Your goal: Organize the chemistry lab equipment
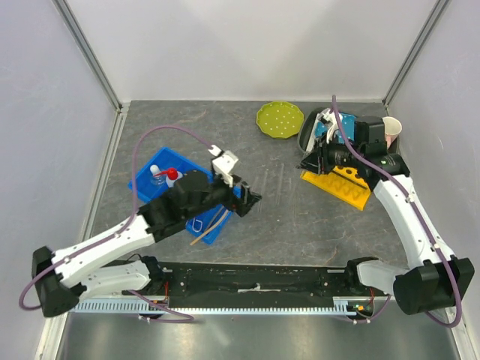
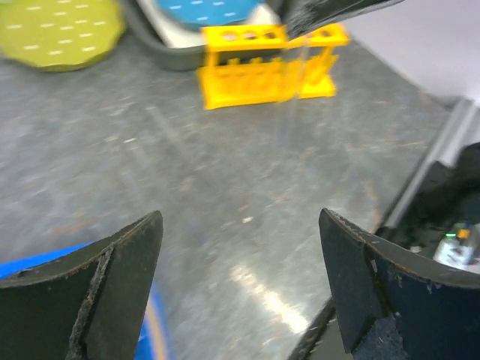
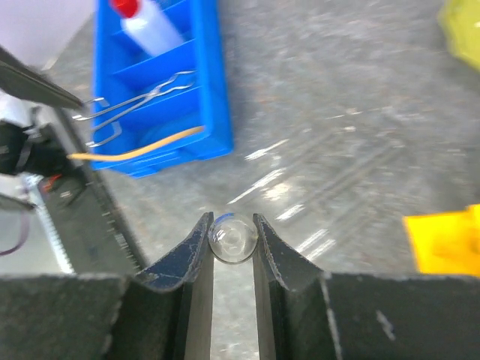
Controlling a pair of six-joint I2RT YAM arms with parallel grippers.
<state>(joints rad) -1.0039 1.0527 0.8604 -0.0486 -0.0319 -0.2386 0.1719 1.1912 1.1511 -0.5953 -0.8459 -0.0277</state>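
Observation:
My right gripper point(image 3: 233, 238) is shut on a thin clear glass tube point(image 3: 233, 240), seen end-on between the pads. In the top view it point(image 1: 307, 159) hangs over the left end of the yellow rack point(image 1: 341, 184). My left gripper point(image 1: 249, 199) is open and empty, just right of the blue tray point(image 1: 159, 196); its fingers point(image 2: 120, 262) frame bare table. The tray holds the red-capped squeeze bottle point(image 1: 171, 175), the small flask point(image 1: 156, 171), the wire tongs point(image 3: 142, 97) and the tan tube point(image 3: 142, 150). More glass tubes point(image 1: 274, 184) lie on the table between the grippers.
A green dotted plate point(image 1: 279, 120) lies at the back. A blue plate point(image 1: 327, 129) in a dark bowl and a white cup point(image 1: 391, 132) stand behind the right arm. The rack also shows in the left wrist view point(image 2: 262, 64).

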